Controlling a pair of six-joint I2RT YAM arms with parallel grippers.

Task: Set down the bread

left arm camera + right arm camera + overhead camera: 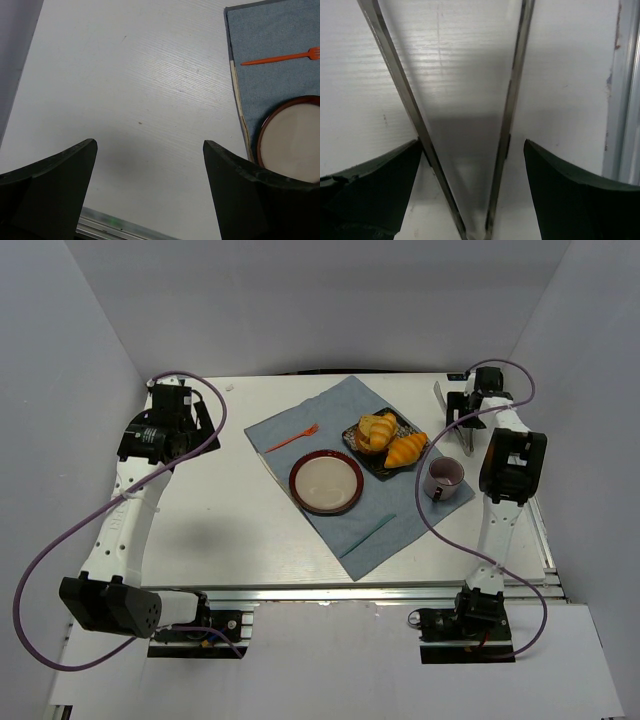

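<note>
The bread lies in a black tray (392, 466) on the blue cloth (290, 422): a croissant on top of a round piece of bread, and another croissant to their right. My right gripper (466, 418) (472, 142) is at the back right, open, with the two metal arms of a pair of tongs (512, 90) (440, 395) between its fingers. The left tong arm rests against the left finger; the right arm stands apart from the right one. My left gripper (183, 412) (149, 143) hangs open over bare table at the far left, holding nothing.
A round plate (326, 482) (290, 137) with a red-brown rim sits on the cloth in front of the tray. An orange fork (292, 440) (280, 58), a teal stick (368, 535) and a mug (444, 477) also lie on the cloth. White walls enclose the table.
</note>
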